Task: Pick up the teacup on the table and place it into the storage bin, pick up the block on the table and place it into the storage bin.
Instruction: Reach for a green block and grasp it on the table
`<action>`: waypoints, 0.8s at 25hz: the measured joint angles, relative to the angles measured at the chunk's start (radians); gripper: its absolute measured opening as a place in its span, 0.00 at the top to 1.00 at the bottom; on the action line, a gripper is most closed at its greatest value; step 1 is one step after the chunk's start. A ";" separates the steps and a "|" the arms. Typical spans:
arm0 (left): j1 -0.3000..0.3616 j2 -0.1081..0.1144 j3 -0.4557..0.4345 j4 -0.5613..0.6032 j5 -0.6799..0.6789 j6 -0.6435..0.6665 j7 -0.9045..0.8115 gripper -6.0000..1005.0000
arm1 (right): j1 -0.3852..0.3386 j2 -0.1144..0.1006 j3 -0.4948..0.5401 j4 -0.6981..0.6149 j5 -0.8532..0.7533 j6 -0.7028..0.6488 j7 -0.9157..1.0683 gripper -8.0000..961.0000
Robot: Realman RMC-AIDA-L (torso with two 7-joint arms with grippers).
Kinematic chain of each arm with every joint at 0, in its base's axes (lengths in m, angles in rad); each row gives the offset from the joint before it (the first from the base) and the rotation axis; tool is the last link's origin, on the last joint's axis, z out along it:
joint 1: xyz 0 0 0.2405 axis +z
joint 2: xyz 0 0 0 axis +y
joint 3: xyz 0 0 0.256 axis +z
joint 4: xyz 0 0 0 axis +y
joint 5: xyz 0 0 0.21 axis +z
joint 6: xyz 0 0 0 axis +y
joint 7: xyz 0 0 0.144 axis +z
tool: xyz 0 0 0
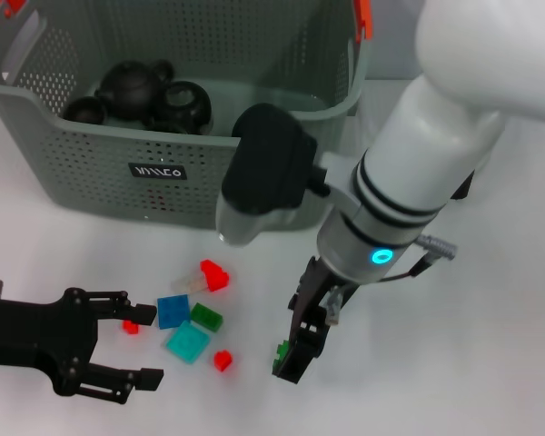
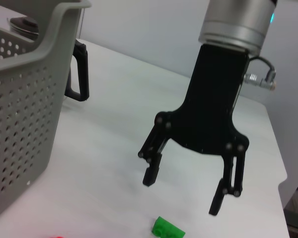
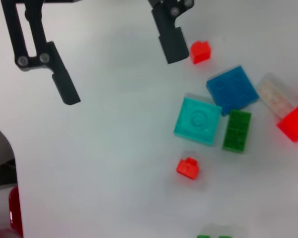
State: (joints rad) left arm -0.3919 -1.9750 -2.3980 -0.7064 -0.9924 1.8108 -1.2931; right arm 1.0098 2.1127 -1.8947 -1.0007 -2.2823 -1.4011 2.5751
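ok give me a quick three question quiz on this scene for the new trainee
1. True or false: the right gripper is shut on a block.
2. What lies in the storage bin? A) black teaware B) blocks C) a glass pitcher
3. Fill in: the small block nearest the left gripper fingers is coloured ____.

Key: 1 false, its fingers are open; 2 A; 3 red.

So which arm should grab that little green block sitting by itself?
Probably the right. Its claw hangs open right over the lone green block. The left claw is open too, but beside the other blocks, near the teal one.
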 joint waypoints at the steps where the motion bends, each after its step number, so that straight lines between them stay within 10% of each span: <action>1: 0.000 0.000 0.000 0.000 0.000 -0.001 0.000 0.14 | -0.003 0.000 -0.015 0.004 0.004 0.017 0.001 0.03; 20: -0.005 -0.002 0.004 0.002 0.000 -0.012 0.003 0.14 | -0.011 0.009 -0.155 0.076 0.048 0.164 0.004 0.04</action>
State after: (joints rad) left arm -0.3973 -1.9773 -2.3945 -0.7041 -0.9924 1.7992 -1.2900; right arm 0.9985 2.1215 -2.0500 -0.9247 -2.2345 -1.2367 2.5793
